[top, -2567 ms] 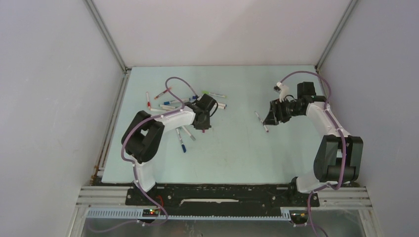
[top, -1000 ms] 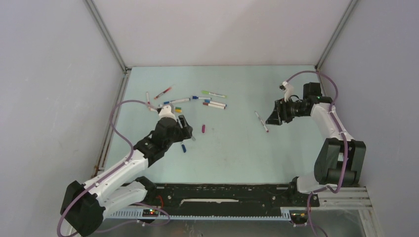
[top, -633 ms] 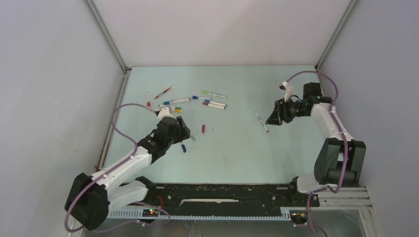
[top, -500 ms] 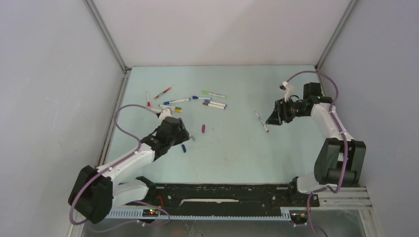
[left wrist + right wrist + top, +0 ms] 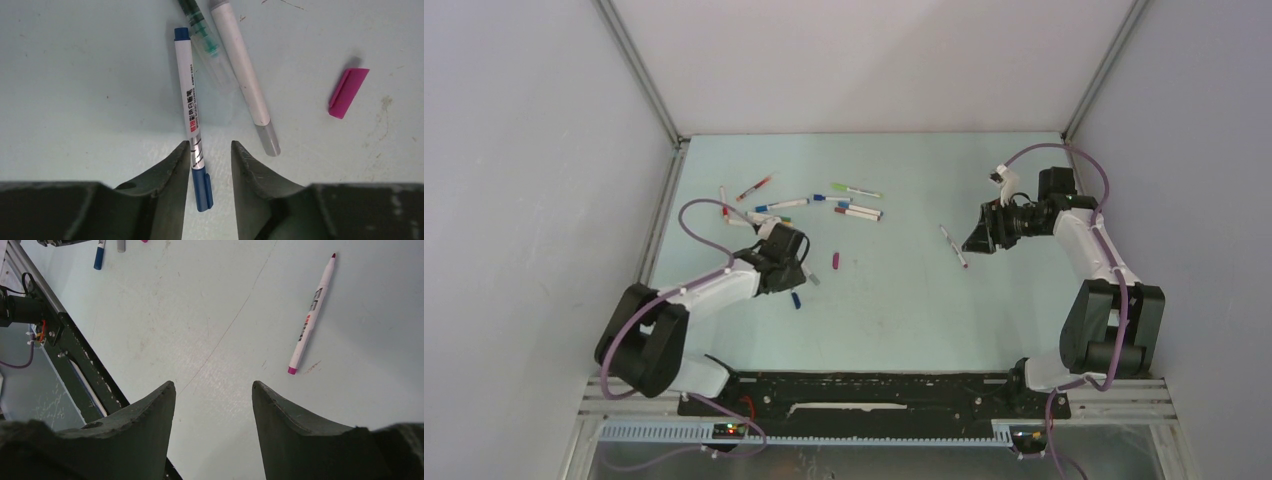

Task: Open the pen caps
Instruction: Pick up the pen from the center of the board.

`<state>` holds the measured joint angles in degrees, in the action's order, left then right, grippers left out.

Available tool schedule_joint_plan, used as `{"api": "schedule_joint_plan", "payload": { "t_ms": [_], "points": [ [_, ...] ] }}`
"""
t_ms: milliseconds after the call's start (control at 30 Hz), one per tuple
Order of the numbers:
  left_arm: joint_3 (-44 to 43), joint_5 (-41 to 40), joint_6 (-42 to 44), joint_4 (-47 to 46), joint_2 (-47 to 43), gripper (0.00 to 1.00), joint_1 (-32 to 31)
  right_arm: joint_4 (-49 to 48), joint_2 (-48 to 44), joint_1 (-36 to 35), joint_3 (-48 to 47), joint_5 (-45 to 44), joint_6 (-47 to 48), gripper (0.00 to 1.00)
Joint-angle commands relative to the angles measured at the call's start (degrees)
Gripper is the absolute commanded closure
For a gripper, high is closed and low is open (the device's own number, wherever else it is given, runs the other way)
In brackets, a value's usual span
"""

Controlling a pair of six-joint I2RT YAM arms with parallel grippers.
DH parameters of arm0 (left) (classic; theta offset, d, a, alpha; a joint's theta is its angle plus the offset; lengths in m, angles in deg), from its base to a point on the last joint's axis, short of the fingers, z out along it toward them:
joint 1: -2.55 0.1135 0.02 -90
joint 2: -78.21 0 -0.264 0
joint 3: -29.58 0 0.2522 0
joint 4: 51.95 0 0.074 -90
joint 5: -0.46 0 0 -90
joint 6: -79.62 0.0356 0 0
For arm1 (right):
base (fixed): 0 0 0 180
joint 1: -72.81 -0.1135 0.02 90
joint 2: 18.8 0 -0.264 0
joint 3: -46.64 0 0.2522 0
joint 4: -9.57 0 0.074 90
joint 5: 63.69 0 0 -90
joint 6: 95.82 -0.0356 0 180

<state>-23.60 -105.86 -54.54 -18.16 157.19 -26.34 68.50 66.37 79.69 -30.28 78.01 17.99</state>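
A white pen [image 5: 191,105] with a blue cap [image 5: 202,190] lies on the table between the jaws of my left gripper [image 5: 210,146]. The left finger touches the barrel and a gap remains at the right finger, so the gripper is open. The top view shows this gripper [image 5: 790,266] low over the table with the blue cap [image 5: 795,299] poking out. A loose pink cap [image 5: 348,93] lies to the right. My right gripper [image 5: 213,386] hangs open and empty above the table, near a pink-tipped pen [image 5: 311,315].
A grey-capped pen [image 5: 242,75] and a clear-capped green pen [image 5: 200,30] lie just beside the blue one. Several more pens [image 5: 814,205] are scattered at the back left. The black base rail [image 5: 864,395] runs along the near edge.
My left arm has folded inward, with its gripper still over the blue-capped pen. Its jaws have narrowed around the barrel. The right arm has not moved.
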Motion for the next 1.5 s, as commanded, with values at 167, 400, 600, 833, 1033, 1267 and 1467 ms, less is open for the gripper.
{"api": "schedule_joint_plan", "payload": {
  "t_ms": [167,400,600,833,1033,1267,1467],
  "points": [
    [-6.4,-1.4,-0.4,5.9,5.2,0.68,0.7,0.2,-1.0,0.2,-1.6,1.2,0.7,0.39],
    [-8.3,-2.2,-0.2,8.4,7.2,0.69,0.6,0.2,-1.0,0.3,-1.6,1.3,0.7,0.39],
    [-10.0,-2.4,0.1,10.1,9.1,0.71,0.6,0.2,-1.0,0.3,-1.6,1.3,0.7,0.39],
    [-10.7,-2.5,0.4,10.9,9.9,0.71,0.6,0.3,-1.1,0.4,-1.6,1.5,0.8,0.39],
    [-11.2,-2.3,1.0,10.9,11.2,0.72,0.6,0.3,-1.5,0.8,-1.6,2.1,0.7,0.39],
    [-11.1,-2.6,1.6,10.1,13.5,0.73,0.7,0.4,-1.8,1.1,-1.6,2.5,0.7,0.39],
    [-10.3,-1.0,2.0,7.9,14.8,0.78,0.8,0.3,-1.8,1.6,-1.6,2.7,0.7,0.39]
  ]
}}
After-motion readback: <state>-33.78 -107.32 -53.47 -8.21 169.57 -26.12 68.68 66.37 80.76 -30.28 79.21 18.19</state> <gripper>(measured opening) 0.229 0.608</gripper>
